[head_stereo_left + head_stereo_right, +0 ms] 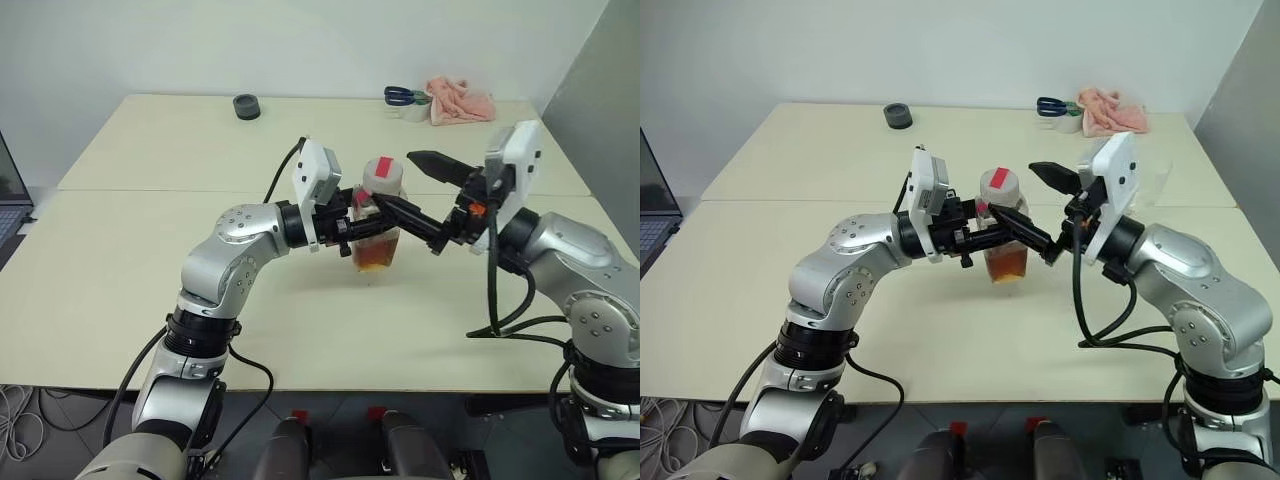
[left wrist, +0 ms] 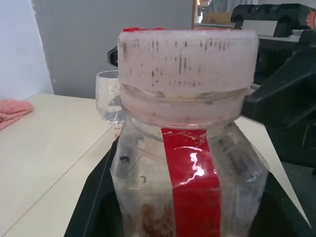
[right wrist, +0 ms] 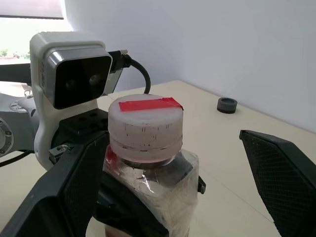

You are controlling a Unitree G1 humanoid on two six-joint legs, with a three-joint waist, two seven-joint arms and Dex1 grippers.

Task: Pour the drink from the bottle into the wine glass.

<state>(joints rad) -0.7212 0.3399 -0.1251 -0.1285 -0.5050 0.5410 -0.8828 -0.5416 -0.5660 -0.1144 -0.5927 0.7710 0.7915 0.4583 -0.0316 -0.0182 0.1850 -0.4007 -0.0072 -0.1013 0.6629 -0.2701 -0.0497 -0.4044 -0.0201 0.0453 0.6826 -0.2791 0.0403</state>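
The bottle (image 1: 379, 218) stands upright over the middle of the table, clear with a red label strip (image 2: 191, 173) and a white cap (image 3: 144, 126) taped red on top. The amber drink (image 1: 375, 256) fills its lower part. My left gripper (image 1: 352, 226) is shut on the bottle's body from the left. My right gripper (image 1: 422, 192) is open, with one finger (image 3: 279, 170) on each side of the cap, not touching it. The wine glass (image 2: 108, 96) stands on the table to the right of the bottle, clear and empty.
A dark tape roll (image 1: 246, 106) lies at the table's far edge. A pink cloth (image 1: 461, 100) and blue-handled scissors (image 1: 403, 96) lie at the far right. A laptop (image 1: 10, 205) sits off the left side. A seam (image 1: 150, 190) crosses the tabletop.
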